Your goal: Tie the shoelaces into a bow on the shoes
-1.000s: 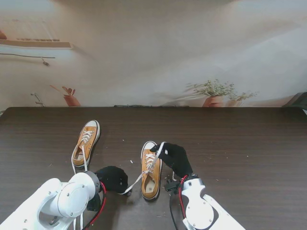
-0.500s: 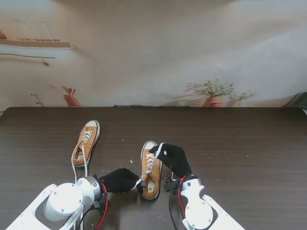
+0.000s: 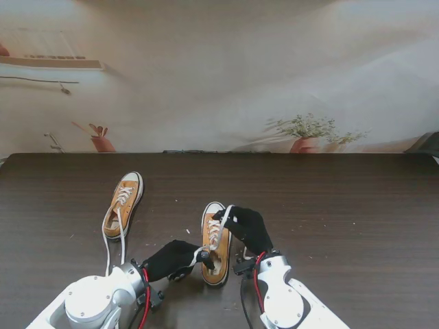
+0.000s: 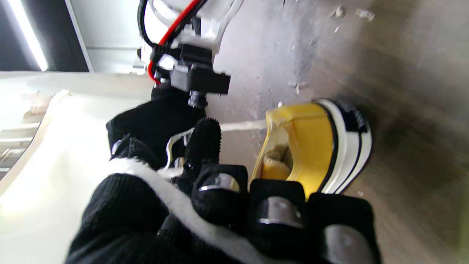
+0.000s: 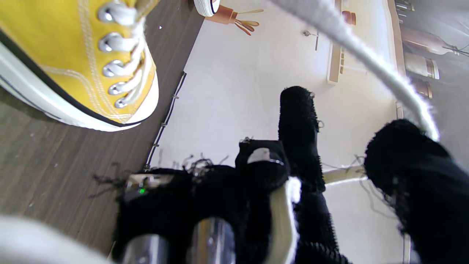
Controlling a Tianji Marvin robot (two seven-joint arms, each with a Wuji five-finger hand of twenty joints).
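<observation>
The black-gloved left hand (image 3: 175, 259) curls its fingers around one white flat shoelace (image 4: 190, 214) just beside the heel of the mustard-yellow canvas low-top sneaker (image 3: 216, 242). The black-gloved right hand (image 3: 248, 228) grips the other white lace end (image 5: 366, 55), raised taut over the shoe's tongue. This sneaker lies near the front edge of the dark wood-grain surface (image 3: 343, 205) — wide bare room to the right and farther from me. A second matching yellow sneaker (image 3: 124, 203) sits well apart on the left, laces loose.
</observation>
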